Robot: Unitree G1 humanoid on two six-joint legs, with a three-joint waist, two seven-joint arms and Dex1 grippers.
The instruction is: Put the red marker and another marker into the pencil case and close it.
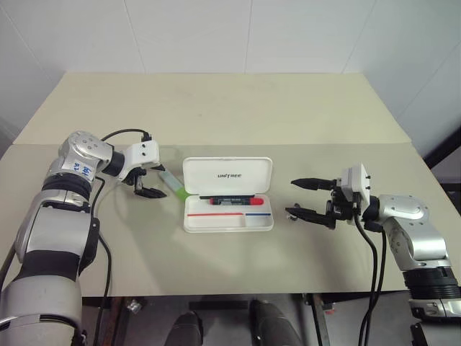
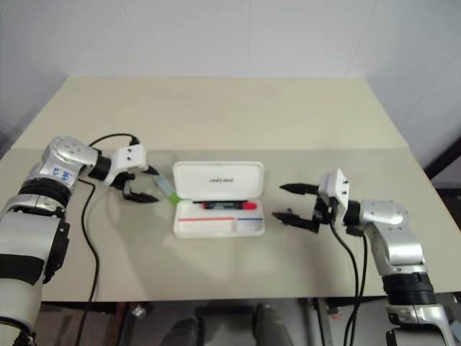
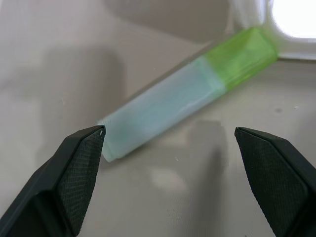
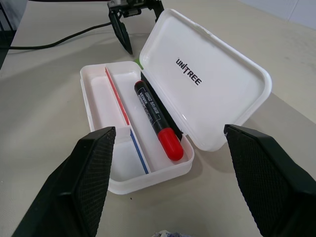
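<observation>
The white pencil case (image 1: 227,220) lies open mid-table with its lid (image 1: 227,175) standing up. Inside it, along the hinge side, rests the red marker (image 1: 235,200), black-barrelled with a red cap (image 4: 169,143). The mint highlighter with the lime-green cap (image 1: 172,183) lies on the table just left of the case, its cap end against the case. My left gripper (image 1: 150,182) hovers open over the highlighter's back end, a fingertip (image 3: 81,160) on either side of it, not touching. My right gripper (image 1: 302,197) is open to the right of the case, pointing at it.
A black cable (image 1: 122,132) loops above the left wrist. The beige table (image 1: 230,108) stretches bare behind the case, with a seam across it. Its front edge runs well below the case.
</observation>
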